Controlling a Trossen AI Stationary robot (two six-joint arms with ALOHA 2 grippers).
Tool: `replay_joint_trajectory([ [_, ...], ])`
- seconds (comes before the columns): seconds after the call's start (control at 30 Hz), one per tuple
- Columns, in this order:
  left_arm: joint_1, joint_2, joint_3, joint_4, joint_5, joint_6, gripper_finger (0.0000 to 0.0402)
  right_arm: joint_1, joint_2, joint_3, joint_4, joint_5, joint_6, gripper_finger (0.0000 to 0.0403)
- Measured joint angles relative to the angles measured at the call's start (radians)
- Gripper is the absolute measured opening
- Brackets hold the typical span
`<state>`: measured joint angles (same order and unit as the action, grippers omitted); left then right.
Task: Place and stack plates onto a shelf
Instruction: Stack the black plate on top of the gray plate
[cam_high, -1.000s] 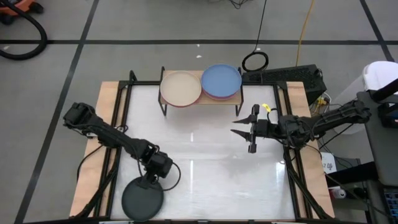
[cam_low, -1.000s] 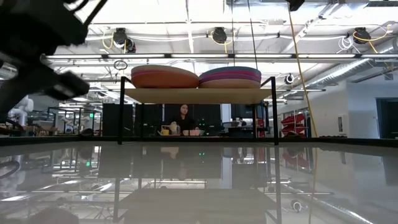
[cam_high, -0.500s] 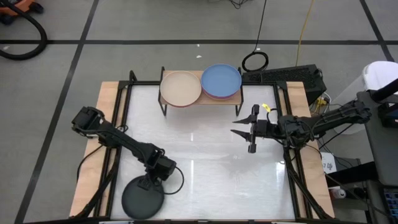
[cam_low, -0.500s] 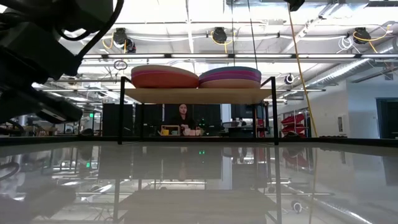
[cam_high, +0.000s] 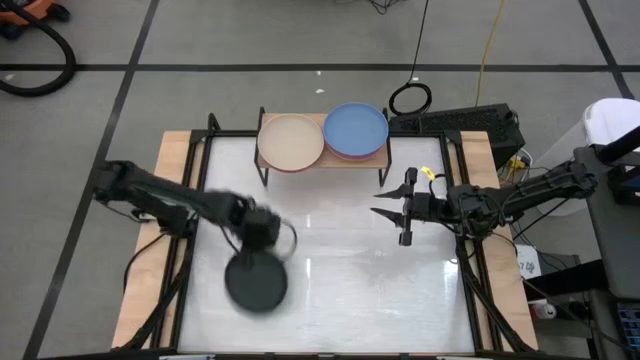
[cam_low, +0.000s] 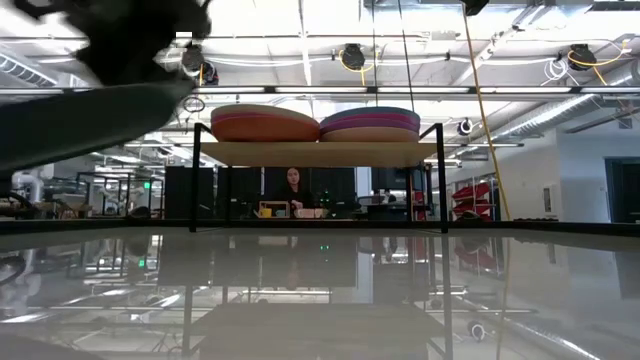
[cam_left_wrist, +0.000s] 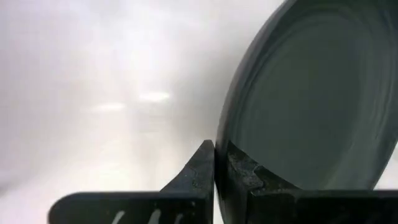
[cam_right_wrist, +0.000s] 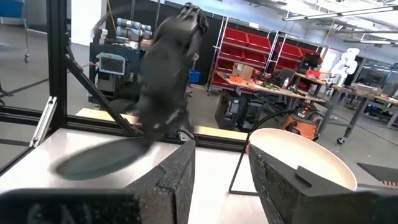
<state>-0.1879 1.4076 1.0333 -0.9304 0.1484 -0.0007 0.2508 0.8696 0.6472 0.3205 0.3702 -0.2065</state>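
Observation:
A black plate (cam_high: 257, 283) hangs above the table's left half, with my left gripper (cam_high: 262, 234) shut on it; the low view shows the plate (cam_low: 95, 120) as a dark slanted band, high up. The shelf (cam_high: 322, 158) stands at the far edge. It carries a stack topped by a beige plate (cam_high: 291, 142) and another topped by a blue plate (cam_high: 356, 130). My right gripper (cam_high: 381, 204) hangs open over the table's right half, its fingers pointing left with nothing between them. My left gripper pinches the black plate's rim (cam_left_wrist: 222, 186) between its two fingers (cam_left_wrist: 200, 169), one on each face. It has the plate by its far edge. The plate is lifted clear of the table, slightly tilted, and reaches out from the fingers toward the near side.
The table's black frame posts (cam_high: 212, 125) stand at the far corners beside the shelf. Cables and a dark box (cam_high: 455, 122) lie beyond the far right corner. The white tabletop (cam_high: 350, 280) is bare between the two grippers.
My left gripper has shut on the black plate's rim at the near left corner. It has then lifted the plate clear of the table and carried it up, toward the far edge and a little to the right.

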Motion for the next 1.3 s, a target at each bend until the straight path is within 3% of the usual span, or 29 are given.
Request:
replay_joint_trajectory([
  [0.07,0.071,-0.078,0.071,-0.057,-0.13,0.054,0.001,0.0,0.0,0.0,0.003,0.0,0.0,0.0132],
  [0.17,0.208,-0.195,0.183,-0.024,-0.246,0.12,0.001,0.0,0.0,0.0,0.003,0.0,0.0,0.0132],
  [0.33,0.494,-0.332,0.272,0.303,-0.504,0.091,0.001,0.0,0.0,0.0,0.004,0.0,0.0,0.0132],
  [0.4,0.619,-0.342,0.308,0.389,-0.448,0.074,0.001,0.0,0.0,0.0,0.004,0.0,-0.005,0.0132],
  [0.53,0.851,-0.26,0.433,0.319,-0.1,-0.019,0.001,0.0,0.0,0.0,0.004,0.0,-0.015,0.0132],
  [0.63,0.959,-0.143,0.528,0.204,0.149,-0.057,0.001,0.0,0.0,0.0,0.004,0.0,-0.019,0.0132],
  [0.73,1.014,-0.016,0.617,0.091,0.268,-0.057,0.001,0.0,0.0,0.0,0.004,0.0,-0.019,0.0132],
  [0.9,1.058,0.147,0.692,-0.085,0.291,0.014,0.001,0.0,0.0,0.0,-0.016,0.0,-0.017,0.0132],
  [1.1,1.058,0.245,0.695,-0.136,0.29,0.052,0.0012,0.0,0.0,0.0,-0.039,0.0,-0.016,0.0132],
  [1.3,1.054,0.267,0.696,-0.16,0.236,0.122,0.0065,0.0,0.0,0.0,-0.041,0.0,-0.016,0.0132],
])
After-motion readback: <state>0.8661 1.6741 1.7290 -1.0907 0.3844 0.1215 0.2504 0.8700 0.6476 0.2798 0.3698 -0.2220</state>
